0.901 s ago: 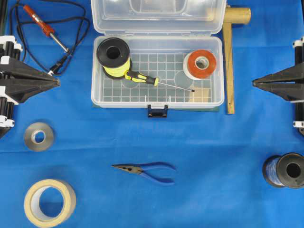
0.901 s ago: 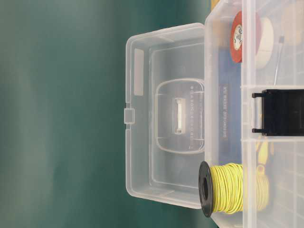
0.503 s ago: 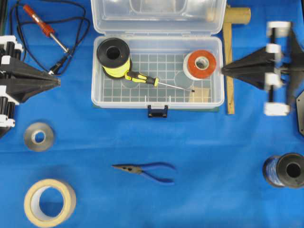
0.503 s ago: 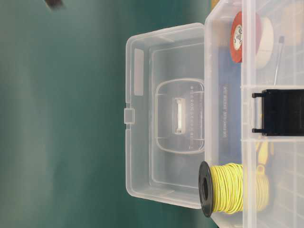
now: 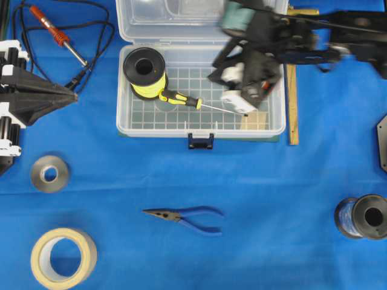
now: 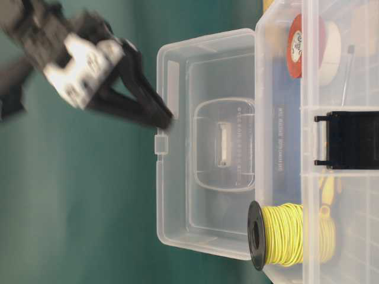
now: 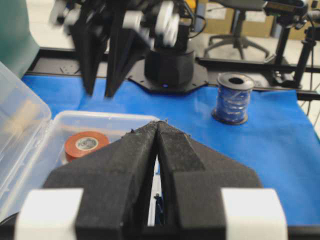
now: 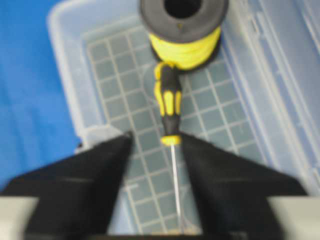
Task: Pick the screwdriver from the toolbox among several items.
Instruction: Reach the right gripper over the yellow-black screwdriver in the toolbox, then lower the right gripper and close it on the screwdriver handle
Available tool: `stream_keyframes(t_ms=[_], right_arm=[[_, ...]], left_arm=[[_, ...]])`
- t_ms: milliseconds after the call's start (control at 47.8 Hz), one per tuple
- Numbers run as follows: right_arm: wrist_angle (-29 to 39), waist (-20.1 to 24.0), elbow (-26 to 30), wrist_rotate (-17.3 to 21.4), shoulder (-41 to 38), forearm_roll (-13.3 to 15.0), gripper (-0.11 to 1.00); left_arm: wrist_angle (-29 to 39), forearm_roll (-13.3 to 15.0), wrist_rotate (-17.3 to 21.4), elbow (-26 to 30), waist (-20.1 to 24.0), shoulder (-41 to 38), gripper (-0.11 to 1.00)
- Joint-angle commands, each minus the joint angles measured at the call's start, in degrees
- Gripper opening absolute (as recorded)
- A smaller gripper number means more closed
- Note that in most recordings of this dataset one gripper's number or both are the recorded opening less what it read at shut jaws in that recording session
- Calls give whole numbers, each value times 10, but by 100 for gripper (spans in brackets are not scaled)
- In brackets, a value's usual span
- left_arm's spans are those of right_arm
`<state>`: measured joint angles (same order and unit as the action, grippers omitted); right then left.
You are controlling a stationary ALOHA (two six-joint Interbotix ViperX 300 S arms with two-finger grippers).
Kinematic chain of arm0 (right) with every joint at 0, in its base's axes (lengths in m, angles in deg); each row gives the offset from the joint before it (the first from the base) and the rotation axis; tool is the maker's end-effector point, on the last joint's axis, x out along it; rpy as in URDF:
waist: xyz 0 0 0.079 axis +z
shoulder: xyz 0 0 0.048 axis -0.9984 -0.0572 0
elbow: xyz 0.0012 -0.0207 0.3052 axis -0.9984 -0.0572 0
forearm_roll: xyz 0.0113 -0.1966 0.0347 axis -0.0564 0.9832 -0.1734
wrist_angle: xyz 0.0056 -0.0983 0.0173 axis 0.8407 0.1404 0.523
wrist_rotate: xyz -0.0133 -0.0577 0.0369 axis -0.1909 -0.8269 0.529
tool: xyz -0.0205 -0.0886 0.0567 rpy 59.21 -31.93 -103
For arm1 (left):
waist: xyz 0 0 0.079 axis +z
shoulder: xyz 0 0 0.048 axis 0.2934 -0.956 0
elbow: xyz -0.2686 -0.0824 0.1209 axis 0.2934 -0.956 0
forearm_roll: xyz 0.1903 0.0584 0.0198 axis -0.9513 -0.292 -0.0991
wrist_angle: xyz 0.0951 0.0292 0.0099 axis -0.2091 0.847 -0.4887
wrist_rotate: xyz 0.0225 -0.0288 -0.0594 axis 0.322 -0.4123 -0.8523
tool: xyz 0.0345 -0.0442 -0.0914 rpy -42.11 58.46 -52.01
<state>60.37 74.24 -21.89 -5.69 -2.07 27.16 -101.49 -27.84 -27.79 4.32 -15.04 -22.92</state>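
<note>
The screwdriver (image 5: 175,98), with a yellow-and-black handle, lies on the gridded floor of the open toolbox (image 5: 199,130), its handle against the yellow wire spool (image 5: 144,71). My right gripper (image 5: 217,67) is open, blurred, and hovers over the box's right half, hiding the orange tape there. In the right wrist view the open gripper (image 8: 156,139) has a finger on either side of the screwdriver (image 8: 169,102), above it. The wooden block (image 5: 255,122) sits in the front right corner. My left gripper (image 5: 72,98) is shut and empty at the left edge.
Blue-handled pliers (image 5: 187,217), a grey tape roll (image 5: 49,173), a masking tape roll (image 5: 63,258) and a blue wire spool (image 5: 363,216) lie in front of the box. A soldering iron (image 5: 57,36) is at the back left and a wooden stick (image 5: 292,78) lies along the box's right side.
My right arm has swung from the right edge in over the toolbox, and its jaws have opened. The left arm has barely moved. The items in the box are unmoved.
</note>
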Motion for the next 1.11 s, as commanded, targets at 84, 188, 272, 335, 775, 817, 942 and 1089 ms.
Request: stream_keyframes(t_ms=[84,188,272,335,775,817,942,1089], right_arm=[[36,1,73,18,-86,1,76],[39,1,95,26,-136,2,72],[38,1,111,28,-182,2,70],[38,1,120,28,-211,2,70],[16,7,150,25,-301,0,64],[16,7,150,25,-301,0,57],[19,7,150,23,-299,0,28],[40,6,150,22,-275,2,28]], left_arm=[[-5,1,1,10,2,-4,0],[-5,1,1,9,2,-4,0],[-5,1,1,8,3,-5,0],[-4,1,1,6,3,-5,0],[10,1,1,3,17,-4,0],[10,1,1,3,18,-4,0],[11,1,1,2,18,-4,0],[11,1,1,1,18,-4,0]])
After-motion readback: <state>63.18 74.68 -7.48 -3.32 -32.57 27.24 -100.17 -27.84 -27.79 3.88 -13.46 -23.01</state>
